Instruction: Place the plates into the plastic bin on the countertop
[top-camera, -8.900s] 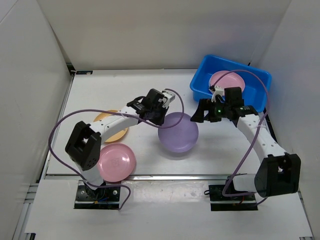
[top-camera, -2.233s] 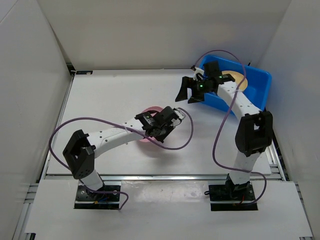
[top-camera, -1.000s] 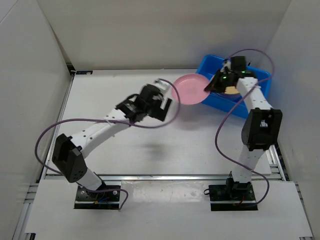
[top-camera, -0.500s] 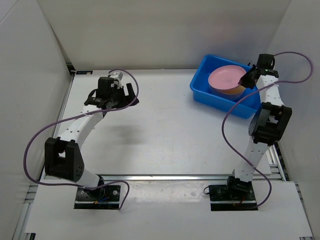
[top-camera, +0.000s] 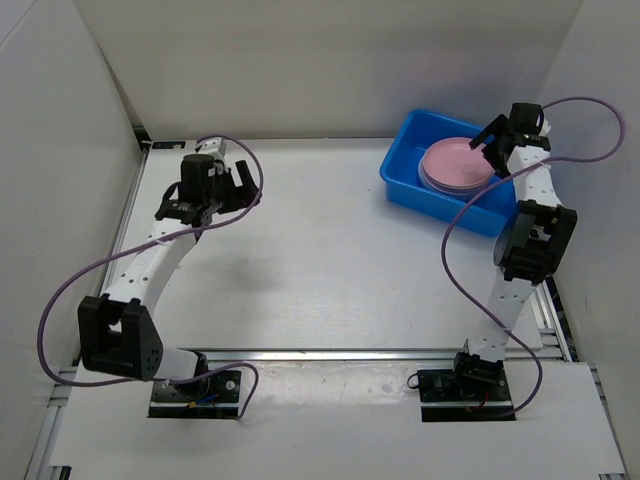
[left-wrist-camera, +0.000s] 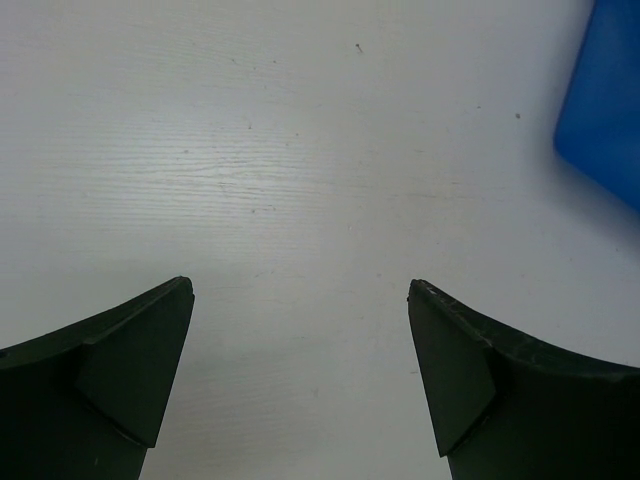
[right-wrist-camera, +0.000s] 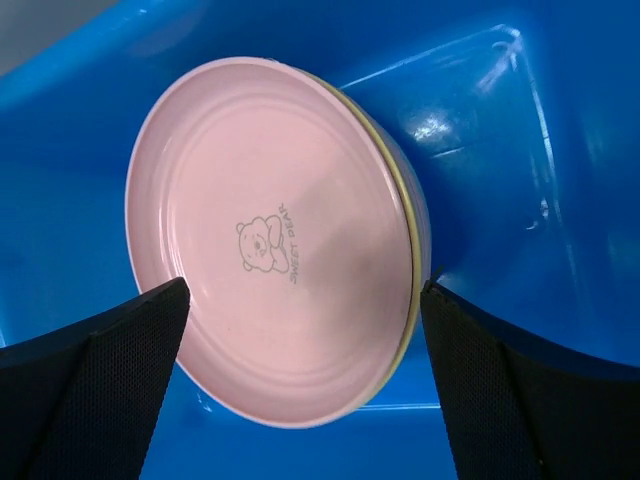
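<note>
The blue plastic bin (top-camera: 402, 182) stands at the back right of the white countertop (top-camera: 320, 250). Inside it lies a stack of plates, a pink plate (top-camera: 455, 163) on top. The right wrist view shows this pink plate (right-wrist-camera: 270, 240) with a bear print, resting on a yellow-rimmed plate (right-wrist-camera: 412, 250) inside the bin (right-wrist-camera: 500, 150). My right gripper (top-camera: 503, 143) hangs open over the bin's right side, its fingers by the back right edge of the pink plate and apart from it (right-wrist-camera: 302, 288). My left gripper (top-camera: 205, 200) is open over bare countertop at the back left (left-wrist-camera: 300, 285).
White walls close in the back and both sides. A metal rail (top-camera: 320, 352) runs along the front edge. Purple cables loop from both arms. A corner of the bin (left-wrist-camera: 605, 120) shows at the right edge of the left wrist view.
My right gripper opened and let the pink plate go onto the stack in the bin. My left arm drew back slightly to the left, still open.
</note>
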